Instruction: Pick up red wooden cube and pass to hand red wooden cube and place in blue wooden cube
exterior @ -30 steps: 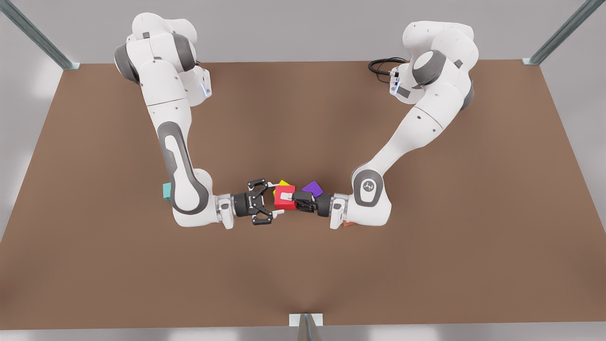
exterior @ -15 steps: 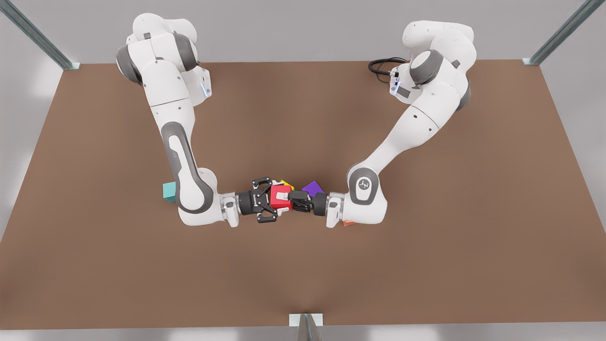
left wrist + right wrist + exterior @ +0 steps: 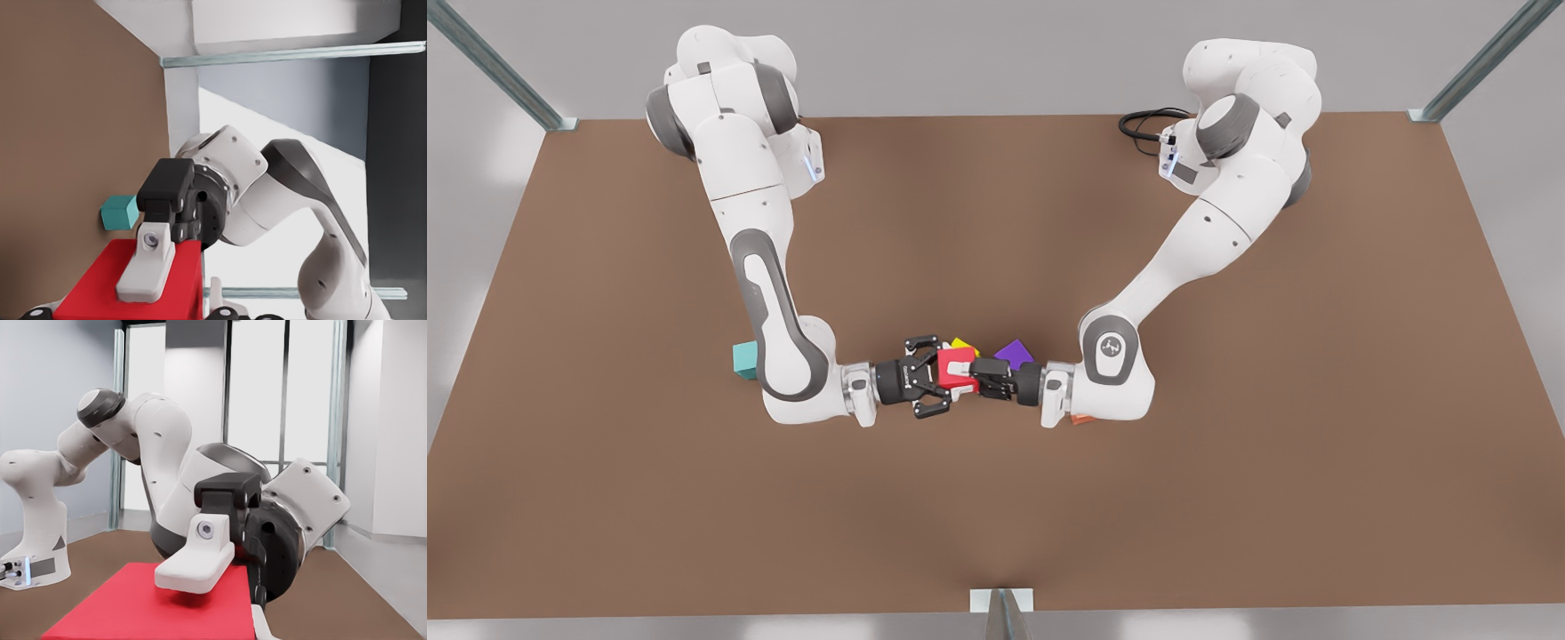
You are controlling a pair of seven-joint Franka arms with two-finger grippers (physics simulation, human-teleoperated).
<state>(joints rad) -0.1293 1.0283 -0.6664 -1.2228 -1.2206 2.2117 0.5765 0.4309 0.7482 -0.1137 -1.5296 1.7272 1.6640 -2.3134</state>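
Note:
The red wooden cube [image 3: 957, 373] hangs above the table's middle, between both grippers. My left gripper [image 3: 971, 372], on the arm at the front view's right, is shut on it; one of its white fingers [image 3: 193, 570] lies on the red wooden cube [image 3: 127, 610]. My right gripper [image 3: 945, 378] comes from the front view's left and is shut on the same cube, one of its fingers [image 3: 148, 267] flat on a red face [image 3: 189, 280]. The blue wooden cube [image 3: 743, 360], teal, sits on the table beside the right arm's elbow; in the left wrist view the blue wooden cube [image 3: 120, 213] lies beyond the grippers.
A yellow cube [image 3: 962, 343] and a purple cube [image 3: 1014, 354] lie on the brown table [image 3: 996, 516] just behind the grippers. A pale orange cube [image 3: 1082, 419] peeks out under the left arm's wrist. A black cable [image 3: 1143, 124] lies at the back.
The right gripper moved in from the front view's left, took the red cube between its open fingers and closed on it. The left gripper kept holding the cube, shifting slightly left.

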